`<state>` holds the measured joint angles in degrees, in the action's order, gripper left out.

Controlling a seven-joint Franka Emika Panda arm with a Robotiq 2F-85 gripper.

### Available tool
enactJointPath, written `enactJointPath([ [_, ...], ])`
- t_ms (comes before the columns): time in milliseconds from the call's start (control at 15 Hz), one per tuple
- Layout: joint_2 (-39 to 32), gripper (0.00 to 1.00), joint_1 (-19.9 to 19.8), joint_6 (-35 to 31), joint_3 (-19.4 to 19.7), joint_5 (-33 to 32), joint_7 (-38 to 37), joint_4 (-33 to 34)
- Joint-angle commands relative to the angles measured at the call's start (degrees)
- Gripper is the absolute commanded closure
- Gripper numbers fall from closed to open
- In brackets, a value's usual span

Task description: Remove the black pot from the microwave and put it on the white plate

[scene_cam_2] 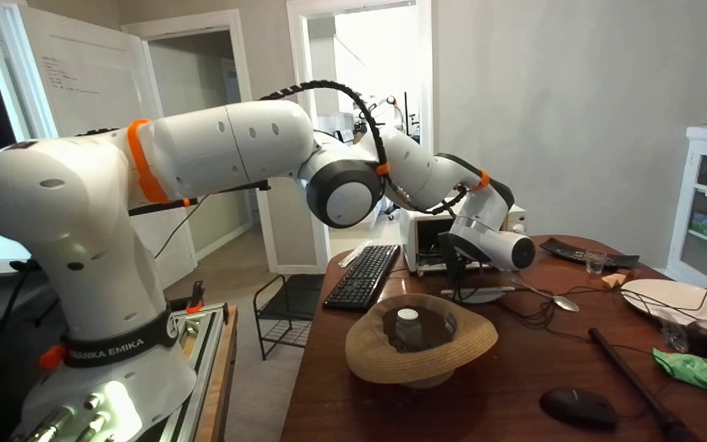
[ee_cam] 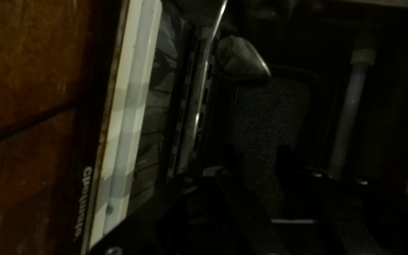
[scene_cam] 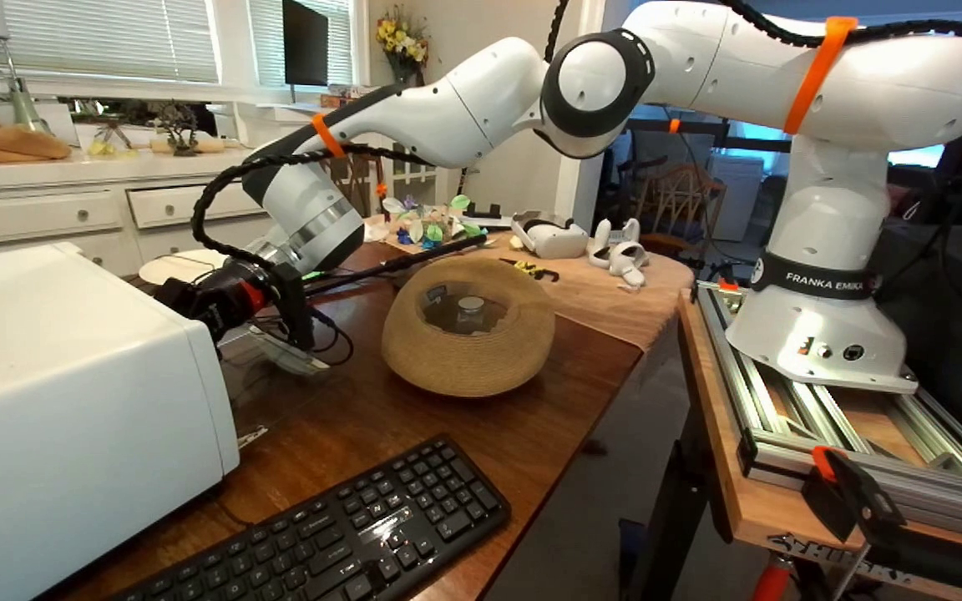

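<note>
A white oven-like microwave (scene_cam: 88, 401) stands open on the table; it also shows in an exterior view (scene_cam_2: 410, 245). In the dark wrist view, my gripper (ee_cam: 259, 157) points into its inside. The two fingertips are apart with nothing visible between them. A small dark, rounded thing with a shiny rim (ee_cam: 243, 62) sits by the rack, ahead of the fingers and apart from them. It may be the black pot; darkness hides details. The exterior views hide the fingertips and the microwave's contents. A large white plate (scene_cam_2: 679, 298) lies at the table's far side, away from the gripper.
A straw hat (scene_cam: 464, 367) holding a jar (scene_cam_2: 409, 331) lies brim-up near the microwave. A keyboard (scene_cam_2: 364, 276) lies beside it. A silver spoon (scene_cam_2: 565, 303), loose cables, a black rod (scene_cam_2: 633, 377), a mouse (scene_cam_2: 577, 407) and a black tray (scene_cam_2: 617, 259) are on the table.
</note>
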<state>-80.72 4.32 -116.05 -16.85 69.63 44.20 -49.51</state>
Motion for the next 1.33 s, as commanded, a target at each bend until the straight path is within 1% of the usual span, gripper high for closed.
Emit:
enactJointPath([
  [0,-4.9,0.68,1.4,-1.4,-1.5,0.4,0.4,7.2],
  [67,-5.4,0.67,1.6,-1.3,-1.6,0.4,0.2,7.9],
  [267,-6.9,0.72,2.0,-1.3,-2.1,0.3,-0.5,10.1],
  [467,-8.0,0.73,2.7,-1.0,-2.1,-0.4,-2.5,11.7],
  [533,-7.9,0.75,3.2,-1.0,-1.4,0.0,-2.7,11.6],
  [600,-7.4,0.73,3.3,-1.4,-1.7,-0.4,-3.0,10.9],
  [667,-4.9,0.74,3.1,-2.0,-1.4,0.4,-2.0,6.8],
  [733,-4.9,0.7,3.4,-2.0,-1.4,0.3,-2.0,6.7],
  [800,-5.2,0.7,3.8,-2.1,-1.3,0.1,-2.2,7.1],
  [867,-5.2,0.67,4.3,-2.3,-1.2,-0.1,-2.2,7.2],
  [1000,-5.1,0.7,4.8,-2.8,-1.0,-0.3,-2.2,7.5],
  [1067,-5.2,0.72,5.0,-3.5,-0.9,-0.3,-2.1,7.6],
  [1133,-5.3,0.8,5.3,-4.0,-1.0,-0.4,-2.0,8.0],
  [1267,-5.7,1.0,5.6,-4.7,-1.0,-0.8,-2.0,8.4],
])
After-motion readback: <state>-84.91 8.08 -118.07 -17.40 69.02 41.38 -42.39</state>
